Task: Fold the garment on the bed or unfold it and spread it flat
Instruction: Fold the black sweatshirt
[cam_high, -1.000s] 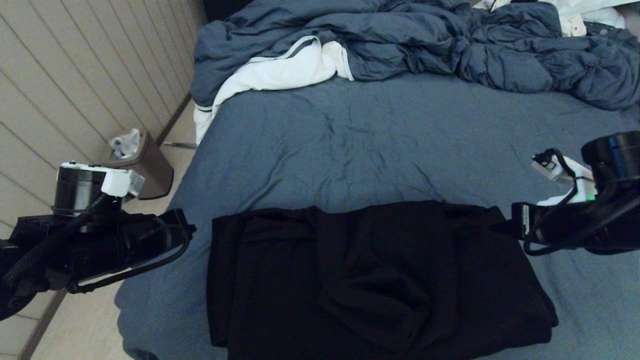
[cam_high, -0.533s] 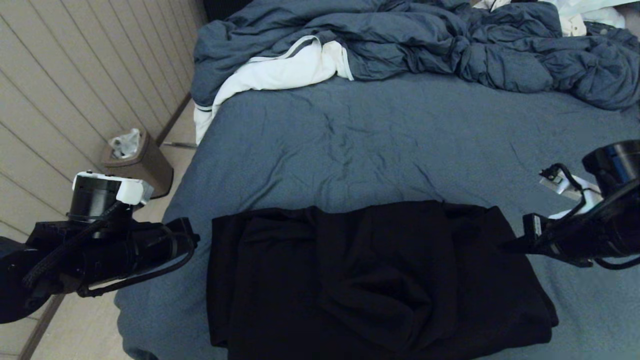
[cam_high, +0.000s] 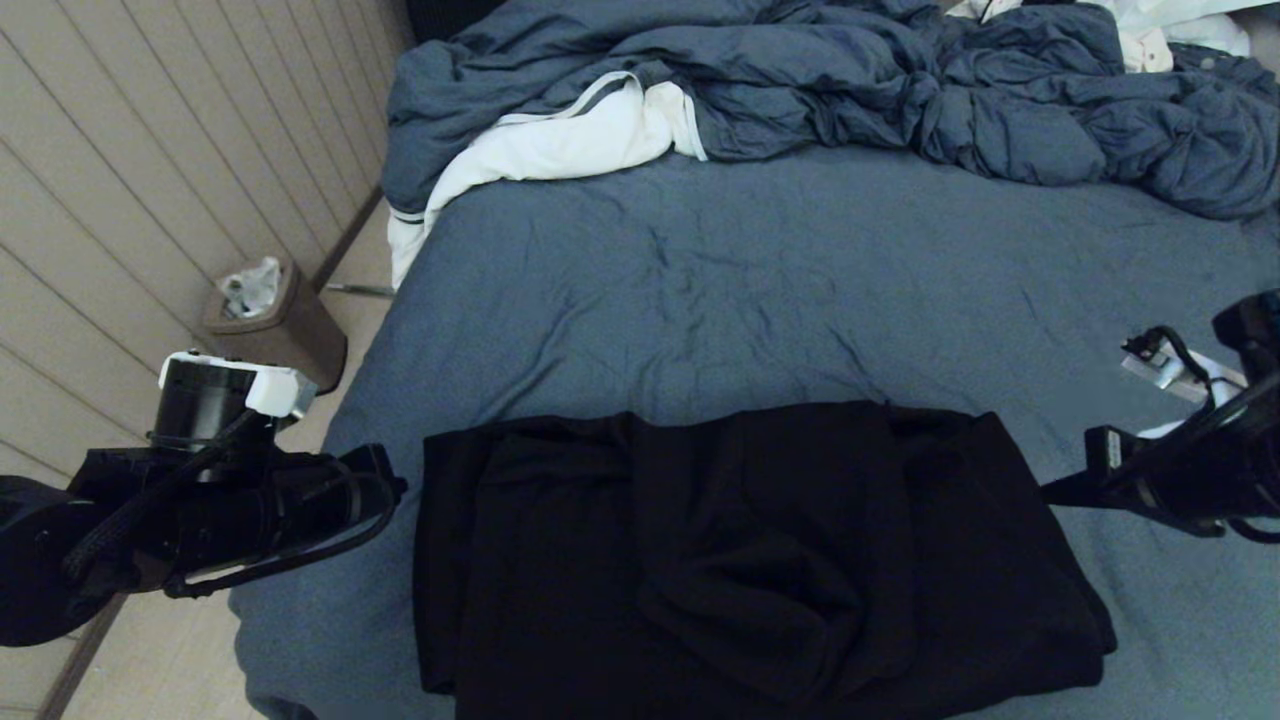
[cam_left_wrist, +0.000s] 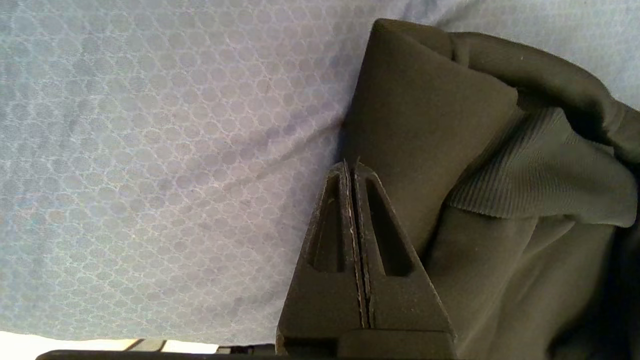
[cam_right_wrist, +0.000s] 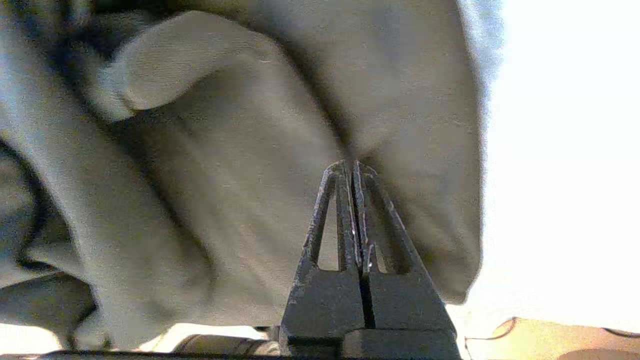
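Two closed hands flank the folded hoodie (cam_high: 740, 560) on the bed (cam_high: 760, 290), holding nothing. Only the left wrist view shows the left hand (cam_left_wrist: 351, 164) beside a ribbed cuff (cam_left_wrist: 540, 175); the right hand (cam_right_wrist: 350, 164) points at the hoodie.

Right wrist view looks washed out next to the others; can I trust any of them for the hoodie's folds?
Right wrist view: one side blown out to white, hoodie greyed and softly blurred. Left wrist view: evenly lit and sharp, ribbed cuff and sheet weave legible. Head view: dim, the hoodie nearly solid black, folds barely readable.
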